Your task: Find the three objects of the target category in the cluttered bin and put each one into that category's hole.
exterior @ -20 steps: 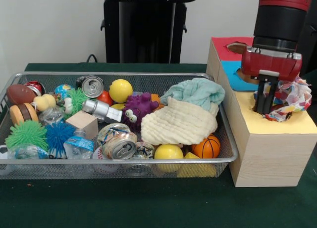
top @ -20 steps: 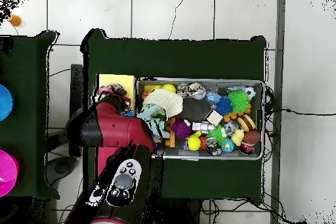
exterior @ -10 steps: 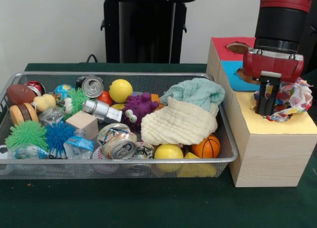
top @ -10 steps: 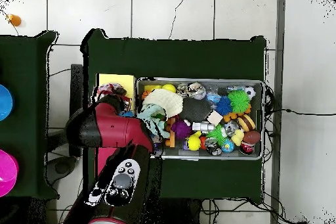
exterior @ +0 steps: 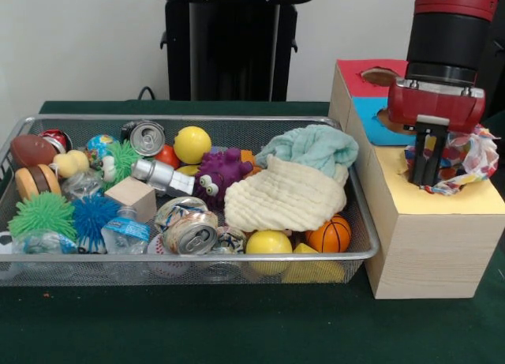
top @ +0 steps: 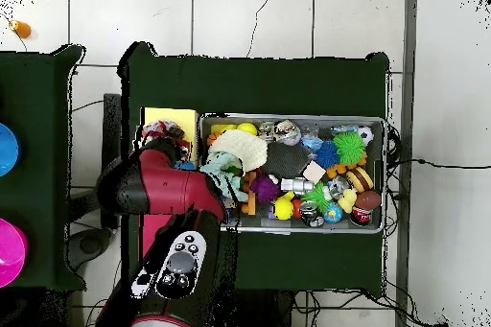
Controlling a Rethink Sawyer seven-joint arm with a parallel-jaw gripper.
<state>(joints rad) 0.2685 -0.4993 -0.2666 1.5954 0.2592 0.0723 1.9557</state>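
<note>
Green table (exterior: 237,332); overhead, arm over hand (exterior: 429,178) and patterned cloth (exterior: 465,155).

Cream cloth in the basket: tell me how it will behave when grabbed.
The cream cloth lies rumpled and draped over its neighbours, so it probably hangs limp when lifted. Its overlap with the teal cloth might drag that along. It looks light and unlikely to roll.

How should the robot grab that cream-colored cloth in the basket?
Probably from straight above, pinching the raised, crumpled middle of the cream cloth. It lies heaped on top of the clutter with nothing covering it, so its folds give something to bite. Coming from the side looks worse: the teal cloth and the basket's wall crowd it.
</note>
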